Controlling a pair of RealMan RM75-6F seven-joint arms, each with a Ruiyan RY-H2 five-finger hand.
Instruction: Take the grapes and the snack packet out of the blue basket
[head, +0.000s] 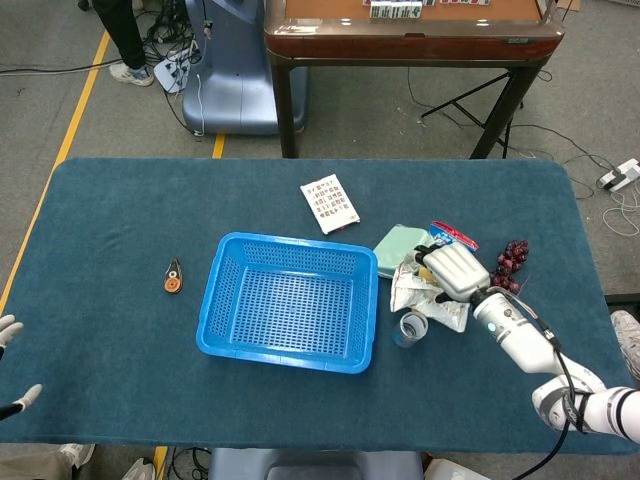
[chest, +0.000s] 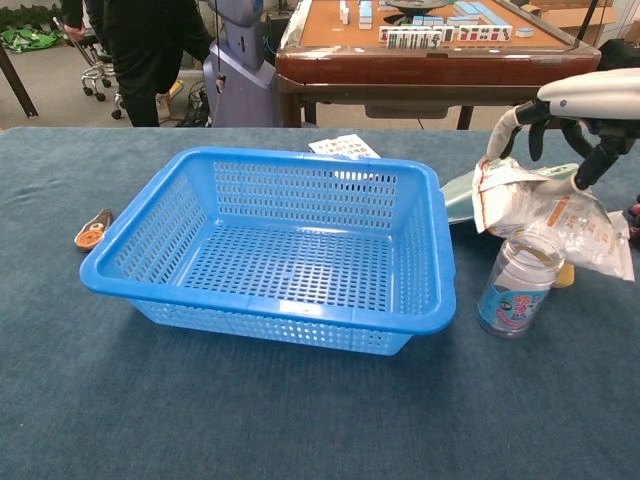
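While the blue basket (head: 288, 301) sits near the middle of the desk (head: 120, 220), the right hand (head: 455, 272) is letting go of the snack packet (chest: 545, 210) outside it, to its right and above a small jar (chest: 519, 283). The grapes (head: 508, 264) lie on the desk further right. The left hand (head: 12, 362), at the desk's left edge, has its fingers spread and holds nothing.

Right hand (head: 455, 272) fingers spreading, letting go
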